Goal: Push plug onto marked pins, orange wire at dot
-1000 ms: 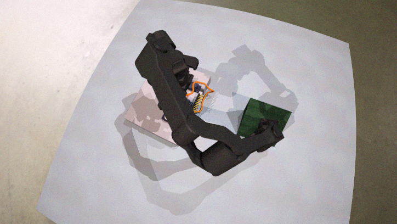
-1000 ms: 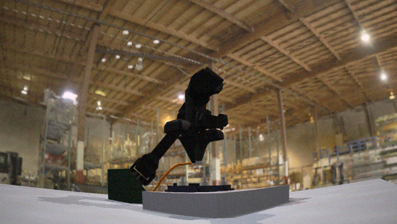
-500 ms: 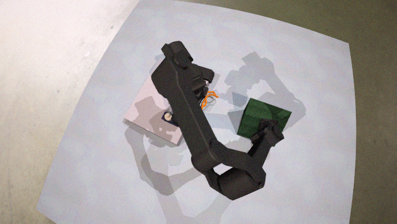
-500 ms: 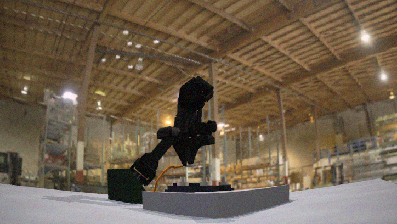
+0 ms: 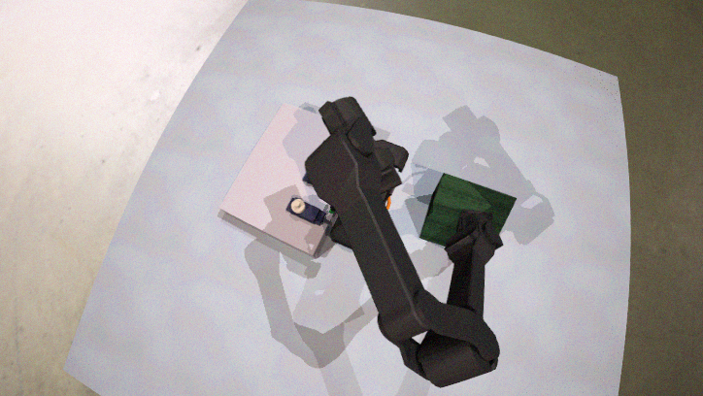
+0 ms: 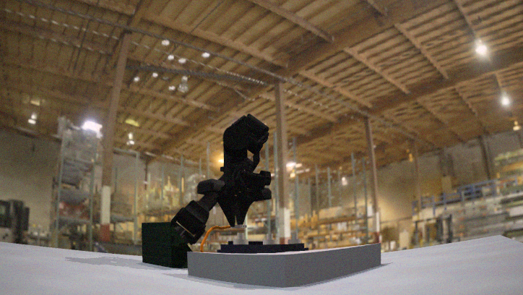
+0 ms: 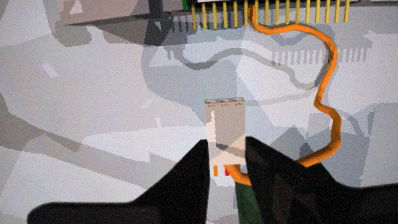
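Observation:
My gripper (image 7: 226,145) (image 6: 237,224) is shut on the pale flat plug (image 7: 225,125), held by its rear end above the table. In the wrist view its hole end faces the row of yellow pins (image 7: 235,15), with a gap between. At its rear an orange wire shows at the left and a red one beside it. The orange lead (image 7: 327,75) (image 6: 207,235) (image 5: 388,202) loops right of the plug and passes over the pins. A dark servo (image 5: 309,212) sits on the pale holder block (image 5: 251,172) (image 6: 234,269). The arm hides the pins in the top view; I cannot make out the dot or band.
A dark green block (image 5: 442,201) (image 6: 157,244) stands to the right of the holder in the top view, with the arm's base on it. The forearm reaches over the holder's right edge. Arm shadows cross the pale table top (image 5: 196,314) (image 6: 73,271).

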